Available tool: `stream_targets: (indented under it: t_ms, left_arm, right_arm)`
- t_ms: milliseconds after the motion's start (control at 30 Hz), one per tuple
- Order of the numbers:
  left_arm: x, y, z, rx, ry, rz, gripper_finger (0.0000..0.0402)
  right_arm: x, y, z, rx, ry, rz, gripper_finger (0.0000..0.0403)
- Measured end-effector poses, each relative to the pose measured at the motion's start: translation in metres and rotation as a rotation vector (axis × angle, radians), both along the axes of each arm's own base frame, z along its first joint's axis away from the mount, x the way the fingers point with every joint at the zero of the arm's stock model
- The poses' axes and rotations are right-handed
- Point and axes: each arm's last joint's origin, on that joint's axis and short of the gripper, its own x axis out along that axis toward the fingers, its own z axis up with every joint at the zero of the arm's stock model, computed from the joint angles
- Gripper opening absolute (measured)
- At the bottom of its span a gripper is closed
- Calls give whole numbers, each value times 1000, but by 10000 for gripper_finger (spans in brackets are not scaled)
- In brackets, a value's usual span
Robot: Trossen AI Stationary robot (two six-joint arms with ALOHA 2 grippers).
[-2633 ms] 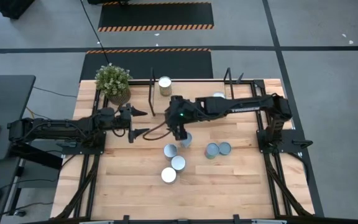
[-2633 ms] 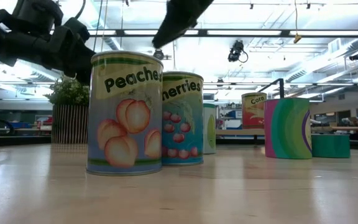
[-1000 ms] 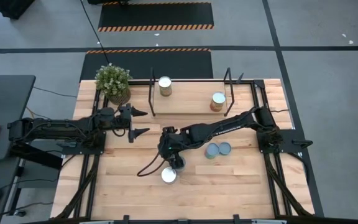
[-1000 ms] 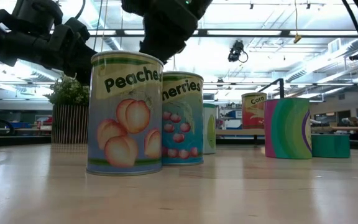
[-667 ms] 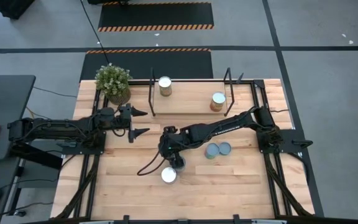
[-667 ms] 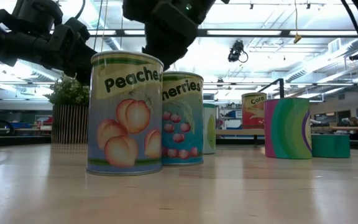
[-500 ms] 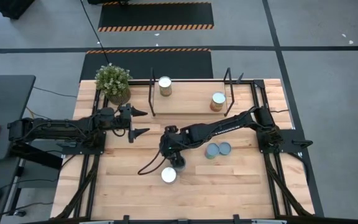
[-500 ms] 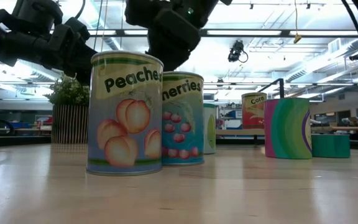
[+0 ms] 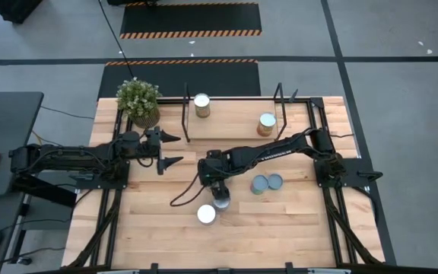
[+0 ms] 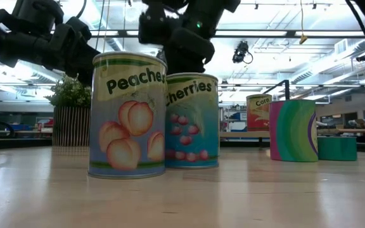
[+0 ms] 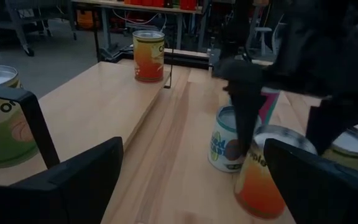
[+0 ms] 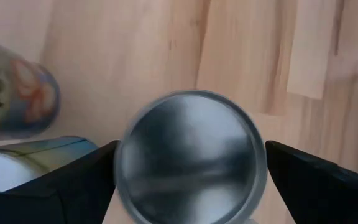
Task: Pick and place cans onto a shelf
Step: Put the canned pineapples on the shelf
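Observation:
My right gripper [image 9: 217, 187] is open and points down over the group of cans mid-table. Its fingers stand on either side of an orange-sided can [image 11: 260, 177], whose grey top [image 12: 191, 155] fills the right wrist view. Next to it stand the Cherries can [image 10: 192, 120] and the Peaches can [image 10: 127, 114], both upright on the table. Two cans [image 9: 201, 105] [image 9: 266, 123] stand on the shelf [image 9: 234, 128]. My left gripper [image 9: 175, 149] waits open and empty at the table's left. My right gripper comes from above with one finger [image 11: 244, 115] on the can's far side and one [image 11: 328, 127] on its near side. Whether they touch the can's sides, or the Cherries can beside the near finger, I cannot tell. The can stands upright on the table.
A white-and-blue can [image 11: 224, 142] stands just beyond the far finger. Two more cans [image 9: 259, 185] [image 9: 275, 181] stand to the right of the group. A potted plant [image 9: 139, 100] stands at the far left corner. The shelf's black end frames [image 9: 186, 114] [image 9: 280, 113] stick up.
My right gripper has come down over the can group and shifted a little toward the table's near side. The Cherries can has slid slightly to the right, out from behind the Peaches can, still upright.

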Motion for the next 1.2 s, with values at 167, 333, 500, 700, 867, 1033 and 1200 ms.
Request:
stream_targets:
  t_ms: [167,333,500,700,867,1033,1200]
  left_arm:
    - [0,0,3,8,-30,0,396]
    - [0,0,3,8,-31,0,396]
    - [0,0,3,8,-32,0,396]
    - [1,1,8,3,-88,38,396]
    - [1,2,10,-15,-114,75,396]
    - [1,3,10,14,-108,82,396]
    - [0,3,10,19,-107,98,396]
  right_arm:
    - [0,-6,0,7,1,-22,385]
    - [1,-6,1,4,-3,-14,355]
    - [3,-10,1,17,-23,-10,332]
    - [10,-38,13,-1,-75,-33,335]
    - [14,-80,42,-31,-116,-90,333]
    - [15,-111,71,-70,-183,-94,332]
    - [11,-138,80,-111,-196,-95,332]
